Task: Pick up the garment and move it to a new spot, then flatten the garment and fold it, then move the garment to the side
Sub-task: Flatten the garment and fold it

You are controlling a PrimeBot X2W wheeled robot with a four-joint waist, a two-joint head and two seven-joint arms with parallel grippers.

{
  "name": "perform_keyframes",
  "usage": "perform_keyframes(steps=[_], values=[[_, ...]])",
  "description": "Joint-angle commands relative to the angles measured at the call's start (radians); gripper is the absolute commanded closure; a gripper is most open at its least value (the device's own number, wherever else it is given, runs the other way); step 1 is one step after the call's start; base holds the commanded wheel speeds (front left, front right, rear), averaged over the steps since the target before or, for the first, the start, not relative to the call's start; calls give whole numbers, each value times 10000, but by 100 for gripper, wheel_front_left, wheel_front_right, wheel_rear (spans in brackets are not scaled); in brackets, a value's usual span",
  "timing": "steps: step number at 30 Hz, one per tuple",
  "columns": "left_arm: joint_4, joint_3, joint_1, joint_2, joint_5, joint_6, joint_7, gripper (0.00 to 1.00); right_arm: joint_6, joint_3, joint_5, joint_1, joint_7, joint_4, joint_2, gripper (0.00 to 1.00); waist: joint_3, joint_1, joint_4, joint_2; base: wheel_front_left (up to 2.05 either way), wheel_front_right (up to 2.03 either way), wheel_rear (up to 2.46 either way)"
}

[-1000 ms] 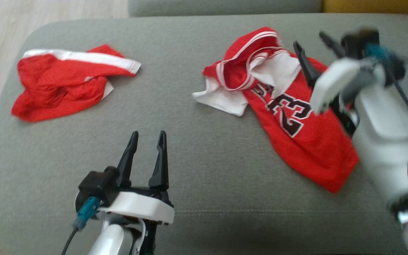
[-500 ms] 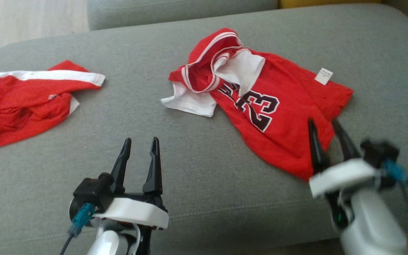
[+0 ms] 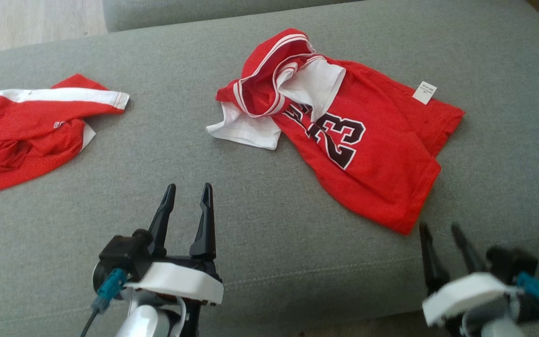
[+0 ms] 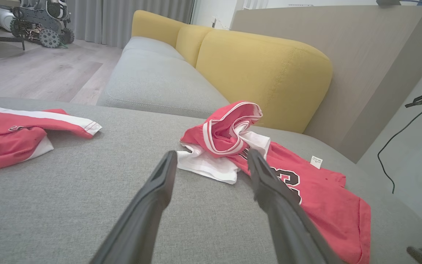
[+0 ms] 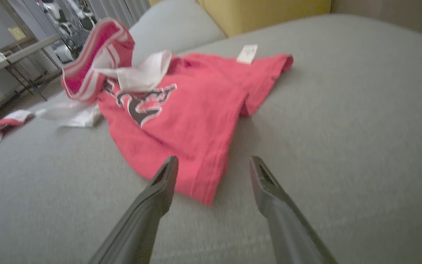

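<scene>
Holding much the same place at the lower left of the head view as a second ago, the left tool (image 3: 188, 187) has barely stirred. The right tool (image 3: 439, 227) has drawn back from above the jersey (image 3: 367, 154), where its fingers crossed the red cloth, down to the lower right corner and clear of the hem. The camera has swung too, so the whole scene sits further left than before. At the far left a second red garment (image 3: 21, 135) with a white stripe lies crumpled on the grey cushion (image 3: 269, 262), well apart from both tools. The left tool hangs over bare cushion, its two fingers spread wide with nothing between them. The jersey lies ahead of it and to its right, the white sleeve being the nearest part. The jersey rests right of the middle, number 23 facing up, its collar end bunched and standing up, with a white label (image 3: 425, 92) near its far right edge. The right tool, likewise spread wide and empty, points at the jersey's near corner, which lies just beyond its fingertips without touching them
</scene>
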Motion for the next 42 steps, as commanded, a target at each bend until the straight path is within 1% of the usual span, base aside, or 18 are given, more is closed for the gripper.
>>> perform_keyframes(steps=[1,4,8,12,19,26,35,36,37,38,42], values=[[-290,279,-418,12,94,-35,-78,0,63,202,227,130,217,-317,50,0,54,0,27,-1,0,0,0],[-279,255,-433,12,112,-43,-78,0,63,246,504,204,339,-247,53,0,97,0,41,-1,0,0,0],[-257,202,-484,12,167,-79,-78,0,63,329,852,60,394,154,56,0,195,0,110,-1,0,0,0],[-217,156,-561,12,240,-133,-78,0,63,407,1319,-247,333,731,57,0,292,0,249,-1,0,0,0],[-189,115,-630,12,367,-172,-78,0,63,498,1686,-929,-8,1919,57,0,491,0,479,-1,0,0,0],[-206,138,-733,12,462,-217,-78,0,63,464,1832,-1565,-454,2950,58,0,748,0,673,-1,0,0,0],[-214,128,-934,12,491,-207,-78,0,63,623,1960,-2292,-867,3899,58,0,1029,0,776,-1,0,0,0],[-205,133,-953,12,490,-202,-78,0,63,695,1986,-2356,-866,3987,58,18,1043,0,778,-1,0,0,0],[-197,147,-971,12,491,-197,-78,0,63,768,2006,-2417,-875,4064,58,96,1055,0,772,-1,0,0,0],[-186,169,-988,12,492,-194,-78,0,63,836,2005,-2474,-894,4127,58,100,1057,0,759,-1,0,0,0],[-120,338,-1032,12,534,-163,-78,0,63,833,1666,-2632,-1027,4319,58,100,1016,0,587,-1,0,0,0]])
